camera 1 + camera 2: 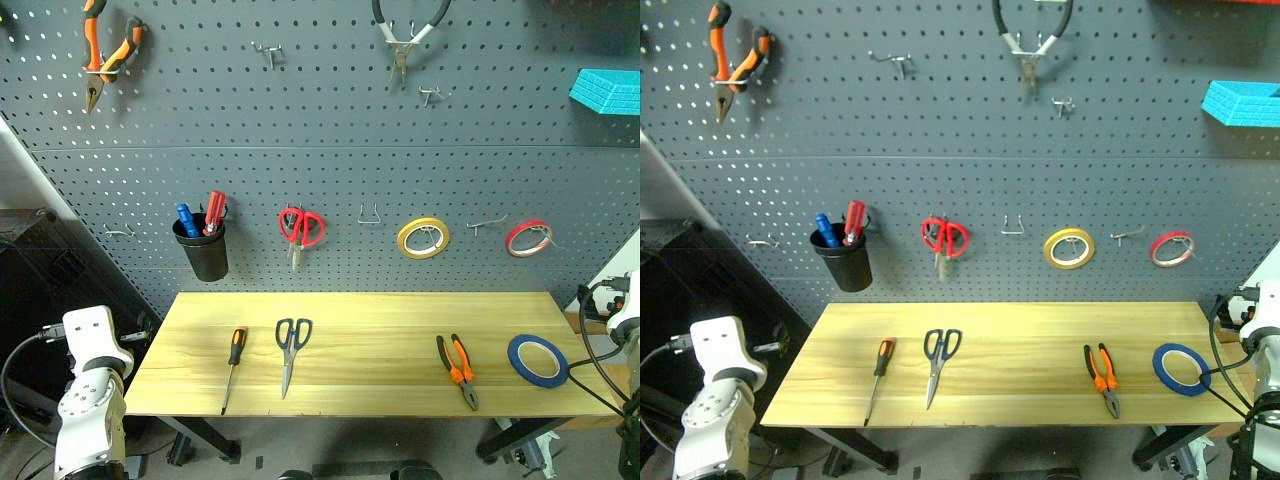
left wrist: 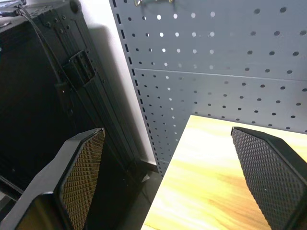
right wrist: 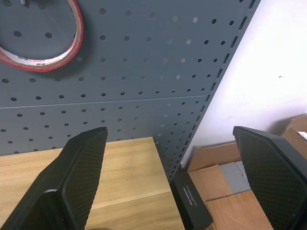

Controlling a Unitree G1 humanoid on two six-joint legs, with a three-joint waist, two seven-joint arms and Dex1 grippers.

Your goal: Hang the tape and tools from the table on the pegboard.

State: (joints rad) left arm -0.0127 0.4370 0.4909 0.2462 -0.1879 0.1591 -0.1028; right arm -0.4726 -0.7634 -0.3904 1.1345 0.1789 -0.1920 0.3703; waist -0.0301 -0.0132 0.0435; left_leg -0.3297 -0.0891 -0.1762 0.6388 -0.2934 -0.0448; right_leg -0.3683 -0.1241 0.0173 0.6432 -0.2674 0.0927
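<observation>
While all 4 pieces still lie on the table (image 1: 350, 330), you have nothing hung yet: in the left eye view the screwdriver (image 1: 233, 366) lies nearest the table's left end, the scissors (image 1: 291, 350) just beside it, the pliers (image 1: 457, 369) well right, and the blue tape (image 1: 537, 360) by the right end, all below the pegboard (image 1: 320, 160). The right eye view shows the same row.

In the left wrist view the left gripper (image 2: 177, 182) hangs with fingers wide apart over the table's left edge, holding nothing.

In the right wrist view the right gripper (image 3: 170, 182) is likewise spread and empty, over the table's right end.

You will likely find the tape light and stiff; pinch its band through the hollow centre. The screwdriver looks slim and may roll, so take its handle.
</observation>
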